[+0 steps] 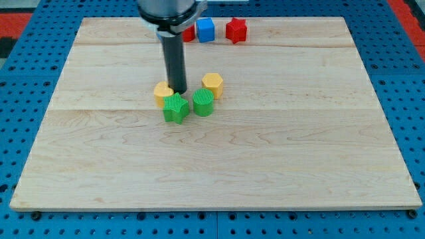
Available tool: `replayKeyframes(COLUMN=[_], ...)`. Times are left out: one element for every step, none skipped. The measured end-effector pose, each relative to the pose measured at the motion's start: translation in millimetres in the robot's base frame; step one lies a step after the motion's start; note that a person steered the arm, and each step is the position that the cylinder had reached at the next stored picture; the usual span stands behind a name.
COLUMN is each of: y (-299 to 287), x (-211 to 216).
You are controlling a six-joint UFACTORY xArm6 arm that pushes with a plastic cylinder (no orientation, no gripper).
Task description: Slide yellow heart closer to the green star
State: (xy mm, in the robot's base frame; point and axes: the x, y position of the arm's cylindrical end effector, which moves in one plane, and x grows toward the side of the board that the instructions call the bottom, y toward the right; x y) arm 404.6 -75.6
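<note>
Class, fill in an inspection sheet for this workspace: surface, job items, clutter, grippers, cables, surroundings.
Surface: wooden board, flat.
Job's things: yellow heart at the green star's upper left, apparently touching.
Clutter: green block and yellow hexagon right of the star; red block, blue block and a partly hidden red piece at the view's top.
Grippers: one; my tip sits just above the star, right of the heart.
Cables: nothing seen.
Surroundings: blue pegboard.

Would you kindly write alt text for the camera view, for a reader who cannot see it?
My tip stands on a pale wooden board, just above the green star block and beside the yellow heart block at its left. A green round block and a yellow hexagonal block sit to the right; red and blue blocks lie at the top edge.
</note>
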Motion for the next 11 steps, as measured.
replayKeyframes(y=[-24, -54, -97, -117, -100, -86, -65, -41, -42, -25, 2], x=[-3, -7, -7, 3, 27, 23, 13, 24, 40, 35, 24])
